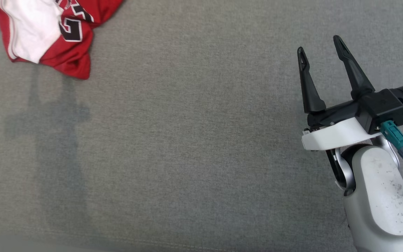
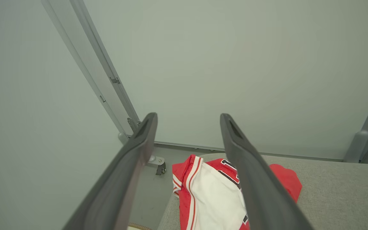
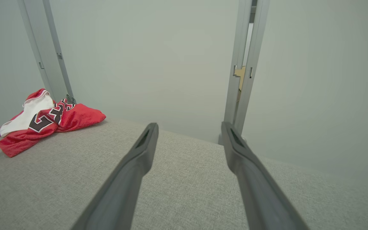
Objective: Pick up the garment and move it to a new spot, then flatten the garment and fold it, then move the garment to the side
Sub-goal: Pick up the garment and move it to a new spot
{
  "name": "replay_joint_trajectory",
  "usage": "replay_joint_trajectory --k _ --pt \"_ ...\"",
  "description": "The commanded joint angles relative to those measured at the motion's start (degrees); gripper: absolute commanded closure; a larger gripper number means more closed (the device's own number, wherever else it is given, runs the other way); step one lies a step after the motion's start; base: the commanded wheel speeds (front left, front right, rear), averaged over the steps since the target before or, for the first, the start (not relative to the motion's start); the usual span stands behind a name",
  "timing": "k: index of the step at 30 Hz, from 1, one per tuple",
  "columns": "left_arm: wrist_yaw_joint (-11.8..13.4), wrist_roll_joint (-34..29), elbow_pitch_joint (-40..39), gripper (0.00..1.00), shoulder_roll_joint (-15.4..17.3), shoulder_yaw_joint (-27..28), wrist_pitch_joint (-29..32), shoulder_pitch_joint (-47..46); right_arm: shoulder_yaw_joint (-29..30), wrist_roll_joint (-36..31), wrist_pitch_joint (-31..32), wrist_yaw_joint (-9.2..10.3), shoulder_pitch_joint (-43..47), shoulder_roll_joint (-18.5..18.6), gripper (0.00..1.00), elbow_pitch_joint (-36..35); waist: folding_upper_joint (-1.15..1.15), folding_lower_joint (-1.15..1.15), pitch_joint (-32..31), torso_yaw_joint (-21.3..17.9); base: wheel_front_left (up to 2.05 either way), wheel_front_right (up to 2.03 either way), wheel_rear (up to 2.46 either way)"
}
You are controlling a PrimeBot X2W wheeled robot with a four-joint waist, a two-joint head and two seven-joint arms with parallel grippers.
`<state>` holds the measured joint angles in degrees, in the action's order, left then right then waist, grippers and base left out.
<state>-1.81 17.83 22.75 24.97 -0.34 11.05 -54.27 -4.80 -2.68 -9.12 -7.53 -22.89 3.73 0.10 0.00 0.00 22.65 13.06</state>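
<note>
Grey fabric surface; crumpled red-white garment on far-left corner.

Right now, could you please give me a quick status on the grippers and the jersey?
Right gripper open, empty. Left gripper open, empty, facing the jersey. Jersey crumpled at far left corner of the cushion. Nothing in the way.

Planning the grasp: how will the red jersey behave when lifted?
Likely floppy: the red jersey lies crumpled in soft folds, so it should drape. Probably light: thin cloth. May drag on the woven grey cushion.
</note>
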Motion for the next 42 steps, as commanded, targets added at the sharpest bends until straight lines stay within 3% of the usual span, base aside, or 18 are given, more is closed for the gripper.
replay_joint_trajectory --k 1,5,9,17,18,19,20,21,34,42 --pt "-0.28 -0.13 2.73 0.00 0.26 -0.68 1.18 -1.93 -0.15 -0.30 0.41 0.09 -0.79 0.01 0.00 -1.13 0.00 0.00 11.18 -7.54 0.00 0.00 0.00" --pt "-1.67 0.70 10.76 0.00 -0.36 -2.21 4.30 -5.19 0.20 -0.45 1.21 0.09 0.32 0.23 0.00 -3.67 0.00 0.00 14.06 -9.05 0.00 0.00 0.00" --pt "-2.13 0.93 16.20 0.00 -0.94 -2.79 3.55 -6.98 1.48 -0.73 1.27 0.09 1.23 0.32 0.00 -5.34 0.00 0.00 16.00 -9.92 0.00 0.00 0.00" --pt "-1.26 1.12 24.59 0.00 -0.49 -2.92 1.88 -8.85 2.06 -0.59 0.90 0.09 1.98 0.06 0.00 -5.81 0.00 0.00 16.91 -10.53 0.00 0.00 0.00" --pt "-1.31 1.23 25.42 0.05 -0.29 -2.88 1.76 -9.01 2.11 -0.64 0.78 0.09 2.07 0.02 0.00 -5.64 0.00 0.00 16.79 -10.55 0.00 0.00 0.00" --pt "-1.60 1.35 26.25 0.56 -0.04 -2.91 1.40 -9.23 2.25 -0.65 0.75 0.09 2.08 -0.03 0.00 -5.48 0.00 0.00 16.58 -10.55 0.00 0.00 0.00" --pt "-1.78 1.41 26.85 0.71 -0.10 -3.05 1.29 -9.27 2.38 -0.68 0.63 0.09 2.11 -0.07 0.00 -5.25 0.00 0.00 16.26 -10.53 0.00 0.00 0.00" --pt "-1.88 1.42 27.54 1.00 -0.23 -3.21 1.07 -9.13 2.51 -0.69 0.47 0.09 2.23 -0.13 0.00 -4.99 0.00 0.00 15.81 -10.50 0.00 0.00 0.00" --pt "-4.15 -0.40 28.07 1.00 1.20 -6.77 -5.15 -10.01 2.95 1.33 -2.85 0.09 4.55 -0.69 0.00 1.44 0.00 0.00 4.22 -12.14 0.00 0.00 0.00" --pt "-5.55 0.44 21.28 1.00 -2.26 -12.88 -5.84 -9.01 4.71 4.08 -4.83 0.09 8.59 -0.82 0.00 6.87 0.00 0.00 -7.50 -14.90 0.00 0.00 0.00"
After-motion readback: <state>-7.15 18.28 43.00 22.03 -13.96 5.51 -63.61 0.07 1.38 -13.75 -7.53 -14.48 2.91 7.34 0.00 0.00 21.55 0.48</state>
